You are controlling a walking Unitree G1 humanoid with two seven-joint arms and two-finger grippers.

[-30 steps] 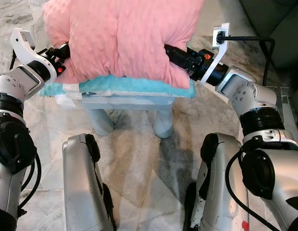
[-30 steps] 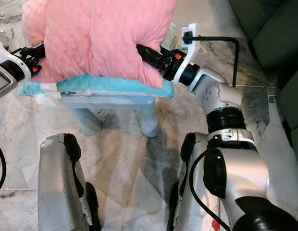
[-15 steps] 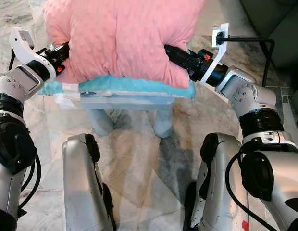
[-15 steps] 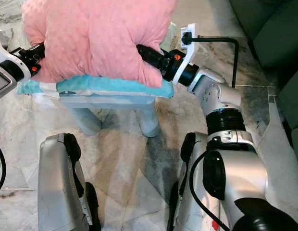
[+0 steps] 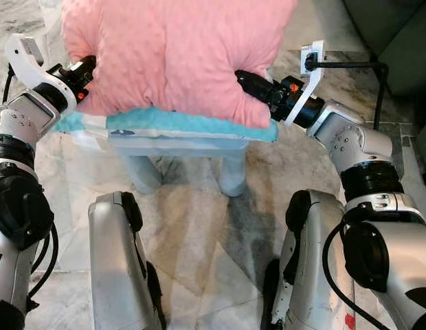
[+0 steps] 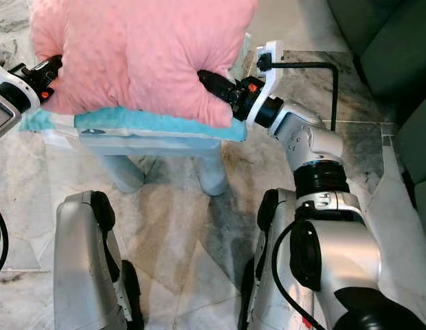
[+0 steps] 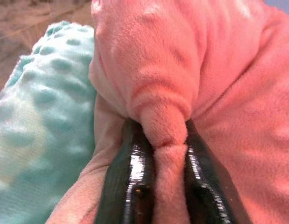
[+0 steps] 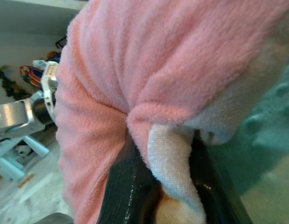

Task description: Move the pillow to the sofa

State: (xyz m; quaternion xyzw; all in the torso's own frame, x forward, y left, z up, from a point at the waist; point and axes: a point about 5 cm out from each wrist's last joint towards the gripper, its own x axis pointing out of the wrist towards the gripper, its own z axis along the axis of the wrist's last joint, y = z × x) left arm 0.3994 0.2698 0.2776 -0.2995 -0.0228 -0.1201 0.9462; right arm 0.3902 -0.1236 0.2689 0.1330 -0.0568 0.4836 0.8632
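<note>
both grippers (left gripper, right gripper) pinch the pink pillow.

Silver-grey humanoid body with black joint rings. Left arm and right arm are segmented silver shells; white brackets sit at both wrists. Black cable runs off the right bracket. Black grippers carry orange marks. Two silver thighs, black trim.

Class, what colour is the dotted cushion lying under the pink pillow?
Turquoise. The cushion shows best in the left eye view, beneath the pink pillow.
</note>
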